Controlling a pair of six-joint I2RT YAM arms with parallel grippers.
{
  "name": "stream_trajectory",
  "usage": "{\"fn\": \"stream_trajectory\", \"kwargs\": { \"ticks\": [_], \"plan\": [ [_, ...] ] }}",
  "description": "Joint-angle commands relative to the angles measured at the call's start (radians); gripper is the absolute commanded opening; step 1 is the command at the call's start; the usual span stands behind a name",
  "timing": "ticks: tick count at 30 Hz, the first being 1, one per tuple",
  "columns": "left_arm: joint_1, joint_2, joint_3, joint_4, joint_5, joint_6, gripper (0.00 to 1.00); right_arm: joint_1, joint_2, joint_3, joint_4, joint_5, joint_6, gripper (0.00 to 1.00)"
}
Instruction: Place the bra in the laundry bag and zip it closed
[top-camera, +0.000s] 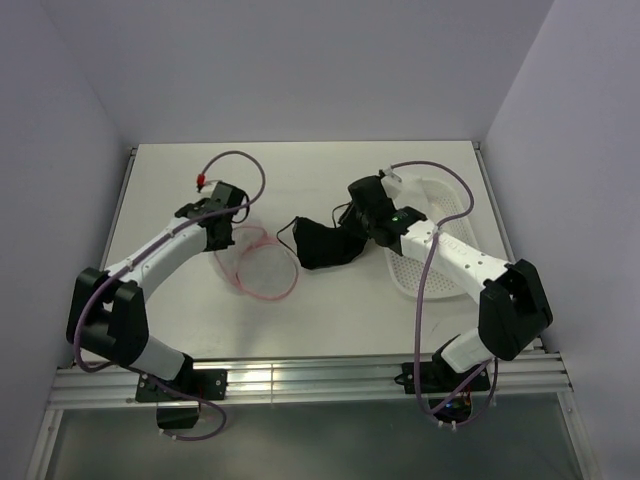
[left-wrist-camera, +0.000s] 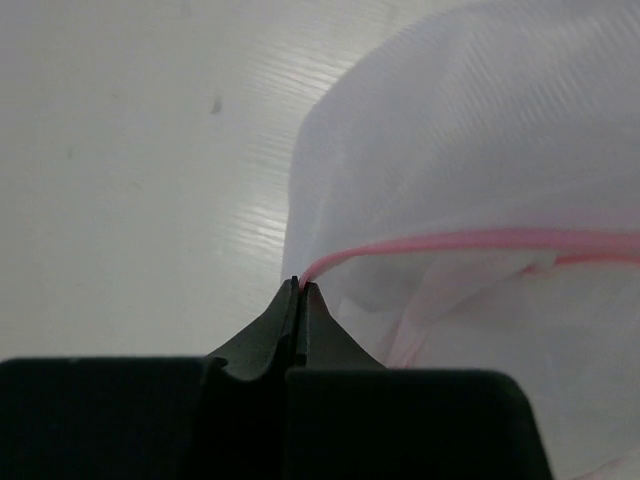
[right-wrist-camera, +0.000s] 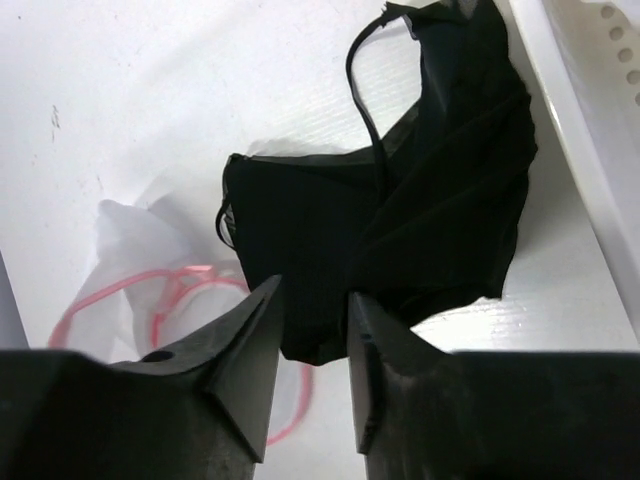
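Note:
The black bra (top-camera: 322, 245) lies crumpled on the table between the arms, its left end beside the laundry bag (top-camera: 262, 265), a white mesh pouch with a pink rim. My left gripper (top-camera: 230, 240) is at the bag's left rim. In the left wrist view it (left-wrist-camera: 300, 284) is shut on the pink trim (left-wrist-camera: 450, 241), with the mesh (left-wrist-camera: 480, 150) bulging to the right. My right gripper (top-camera: 358, 228) hovers at the bra's right end. In the right wrist view its jaws (right-wrist-camera: 312, 295) stand apart, the bra (right-wrist-camera: 400, 220) just past them, its lower edge showing in the gap. The bag (right-wrist-camera: 130, 240) lies beyond.
A white perforated plastic basket (top-camera: 410, 270) sits at the right of the table under my right arm; its rim (right-wrist-camera: 590, 120) runs close beside the bra. Purple cables loop over both arms. Walls close in the table on three sides.

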Motion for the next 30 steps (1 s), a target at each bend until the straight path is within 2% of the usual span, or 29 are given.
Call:
{"fn": "stream_trajectory", "kwargs": {
  "ticks": [1, 6, 7, 10, 11, 14, 18, 21, 25, 30],
  "plan": [
    [0.097, -0.079, 0.047, -0.017, -0.074, 0.024, 0.0, 0.005, -0.063, -0.026, 0.004, 0.026, -0.007, 0.42],
    [0.136, -0.125, 0.071, -0.025, -0.08, 0.018, 0.01, 0.006, -0.068, -0.043, -0.007, 0.002, -0.024, 0.54],
    [0.14, -0.13, 0.076, -0.028, -0.074, 0.018, 0.04, 0.006, -0.071, -0.046, -0.013, 0.0, -0.027, 0.56],
    [0.139, -0.154, 0.091, -0.023, -0.025, 0.013, 0.36, 0.011, -0.107, -0.087, -0.01, -0.011, -0.035, 0.61],
    [0.137, -0.165, 0.101, -0.022, -0.013, 0.012, 0.61, 0.011, -0.123, -0.104, -0.006, -0.009, -0.035, 0.62],
    [0.134, -0.2, 0.14, -0.025, 0.006, 0.009, 0.85, 0.013, -0.173, -0.173, -0.001, -0.002, -0.034, 0.65],
    [0.12, -0.231, 0.202, -0.045, 0.032, 0.004, 0.89, 0.011, -0.225, -0.255, 0.007, 0.026, -0.035, 0.68],
    [0.046, -0.236, 0.217, -0.007, 0.081, 0.0, 0.9, 0.009, -0.226, -0.269, 0.007, 0.023, -0.035, 0.68],
    [-0.085, -0.149, 0.237, 0.035, 0.134, -0.061, 0.92, 0.008, -0.196, -0.275, 0.005, 0.008, -0.024, 0.68],
    [-0.122, 0.008, 0.213, 0.18, 0.262, -0.132, 0.92, -0.009, -0.203, -0.333, 0.03, 0.011, 0.003, 0.69]
  ]
}}
